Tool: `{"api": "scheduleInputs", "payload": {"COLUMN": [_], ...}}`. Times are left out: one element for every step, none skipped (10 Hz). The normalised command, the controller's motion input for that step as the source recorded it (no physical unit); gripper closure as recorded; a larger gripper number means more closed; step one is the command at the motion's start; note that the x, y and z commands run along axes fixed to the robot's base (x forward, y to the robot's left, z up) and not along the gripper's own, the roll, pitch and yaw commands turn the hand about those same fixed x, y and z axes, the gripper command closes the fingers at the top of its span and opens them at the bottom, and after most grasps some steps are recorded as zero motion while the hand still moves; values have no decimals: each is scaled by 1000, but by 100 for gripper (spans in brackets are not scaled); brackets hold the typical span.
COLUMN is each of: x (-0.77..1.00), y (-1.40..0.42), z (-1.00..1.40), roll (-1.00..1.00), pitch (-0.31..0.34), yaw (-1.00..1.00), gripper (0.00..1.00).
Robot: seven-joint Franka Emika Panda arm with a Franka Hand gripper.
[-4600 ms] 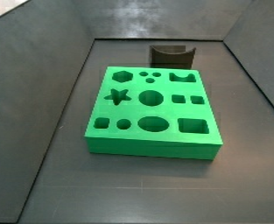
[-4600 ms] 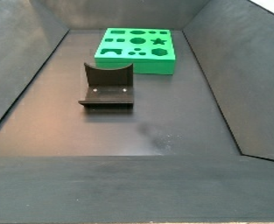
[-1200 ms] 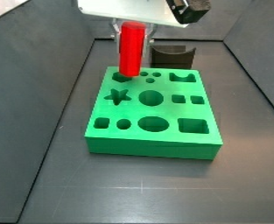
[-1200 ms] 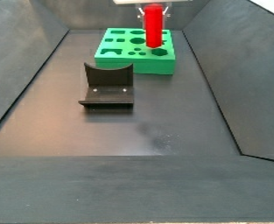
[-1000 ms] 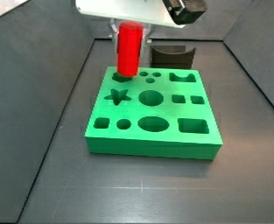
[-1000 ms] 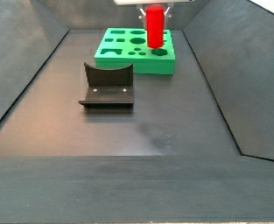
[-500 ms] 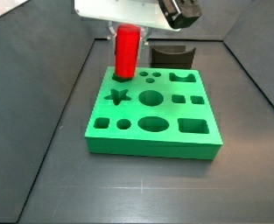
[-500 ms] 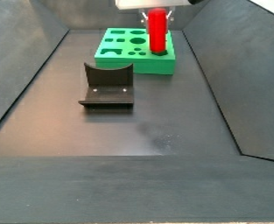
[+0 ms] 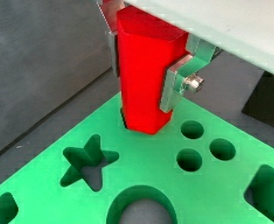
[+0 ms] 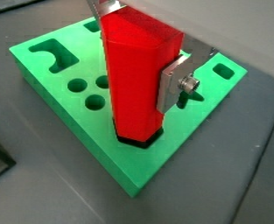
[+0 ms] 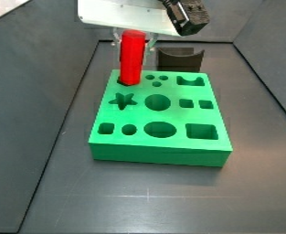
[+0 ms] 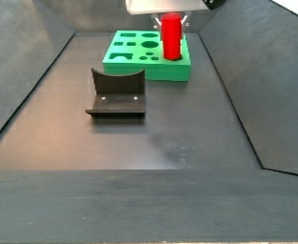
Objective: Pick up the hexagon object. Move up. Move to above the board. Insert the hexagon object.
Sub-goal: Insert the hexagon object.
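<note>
Your tool [image 9: 151,66] grips the red hexagon object [image 9: 145,74] upright, its base off-centre over the rim of a hole in the green board [image 10: 74,109]; pushing home and release remain.

Red hexagon object [image 9: 144,74] upright; base seemingly off-centre over green board [image 9: 57,197] hole.

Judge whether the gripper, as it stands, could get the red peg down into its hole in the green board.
Probably not without a small shift first. The gripper holds the hexagon object upright, its lower end already at a hole near the board corner. The hole's rim blocks the way down.
</note>
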Motion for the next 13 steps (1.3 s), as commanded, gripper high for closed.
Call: {"api": "scheduleInputs", "payload": {"x": [-260, -186, -54, 0, 77, 77, 111, 91, 54, 0, 0, 0, 0], "y": [29, 0, 0, -6, 0, 0, 0, 0, 0, 0, 0, 0, 0], "z": [0, 0, -3, -114, -100, -51, -63, -91, -69, -86, -171, -317, -380], "roll": [-54, -50, 0, 0, 0, -9, -11, -24, -3, 0, 31, 79, 101], "pitch": [-84, -91, -74, -74, -47, -33, -36, -57, -36, -43, -20, -39, -47], "yaw": [49, 31, 60, 157, 246, 231, 237, 211, 186, 157, 149, 180, 177], "gripper": [100, 100, 100, 100, 100, 100, 100, 100, 100, 100, 100, 100, 100]}}
